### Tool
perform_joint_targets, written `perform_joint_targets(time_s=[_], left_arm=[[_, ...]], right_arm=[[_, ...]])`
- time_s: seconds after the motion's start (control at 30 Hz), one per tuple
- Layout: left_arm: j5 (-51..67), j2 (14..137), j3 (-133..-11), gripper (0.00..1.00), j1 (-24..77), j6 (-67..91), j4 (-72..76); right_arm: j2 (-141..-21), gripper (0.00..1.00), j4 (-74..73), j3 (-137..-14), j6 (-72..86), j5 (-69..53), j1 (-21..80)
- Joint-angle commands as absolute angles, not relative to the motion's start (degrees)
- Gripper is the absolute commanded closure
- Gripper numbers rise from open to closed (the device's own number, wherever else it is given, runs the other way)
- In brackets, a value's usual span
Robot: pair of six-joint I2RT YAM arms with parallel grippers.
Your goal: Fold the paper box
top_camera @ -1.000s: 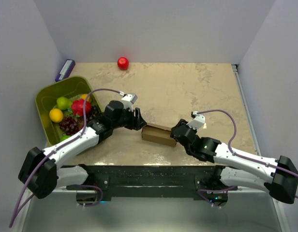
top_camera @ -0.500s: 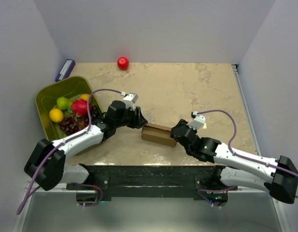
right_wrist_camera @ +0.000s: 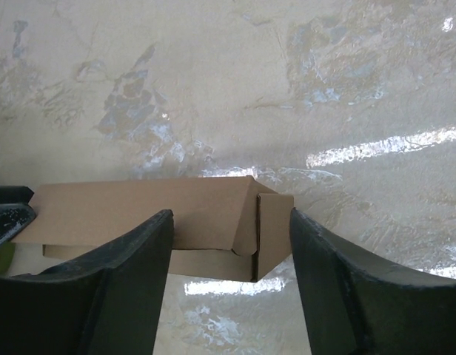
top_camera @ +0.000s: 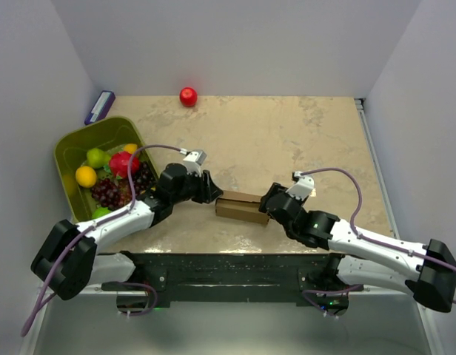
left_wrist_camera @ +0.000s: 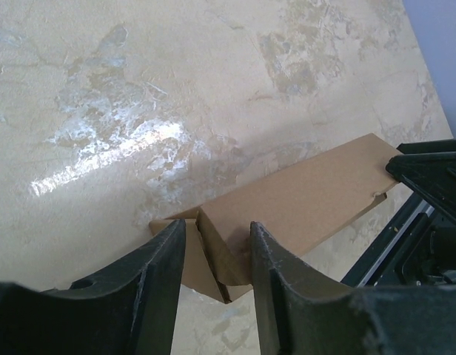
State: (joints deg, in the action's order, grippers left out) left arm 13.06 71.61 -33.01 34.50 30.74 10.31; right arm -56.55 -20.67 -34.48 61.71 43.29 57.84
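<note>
Paper box (top_camera: 241, 206) lies by the middle of the table's (top_camera: 302, 133) near edge. Left gripper (left_wrist_camera: 217, 231), narrowly parted, straddles its end flap. Right gripper (right_wrist_camera: 229, 216), wide, brackets the opposite end. Advisable: brace right, then press the flap squarely along its crease.

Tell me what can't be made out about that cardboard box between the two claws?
- Top view: the left gripper and right gripper cover both ends of the paper box.
- Left wrist view: the fingers hide the box's near corner; whether they pinch it is unclear.
- Right wrist view: the box's lower left part sits behind a finger.
</note>
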Motion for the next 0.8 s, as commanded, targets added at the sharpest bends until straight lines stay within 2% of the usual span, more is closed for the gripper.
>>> perform_joint_targets(time_s=[0.0,0.17,0.23,0.43,0.77], left_arm=[[12.0,71.3,-29.7,0.57,34.1,30.1,7.1],[11.9,70.3,-27.4,0.59,34.1,30.7,7.7],[11.9,70.1,-26.8,0.6,34.1,30.8,8.0],[11.7,69.2,-25.6,0.6,34.1,31.0,8.3],[11.3,68.6,-25.7,0.6,34.1,30.8,7.9]], right_arm=[[-53.8,0.3,-24.0,-36.3,59.3,42.9,58.1],[-52.4,0.23,-25.0,-38.3,55.8,40.3,57.2],[-53.2,0.24,-25.0,-39.0,54.5,36.1,54.4],[-50.0,0.36,-23.7,-37.5,53.2,28.6,49.1],[-48.5,0.4,-23.7,-35.2,54.9,26.3,48.6]])
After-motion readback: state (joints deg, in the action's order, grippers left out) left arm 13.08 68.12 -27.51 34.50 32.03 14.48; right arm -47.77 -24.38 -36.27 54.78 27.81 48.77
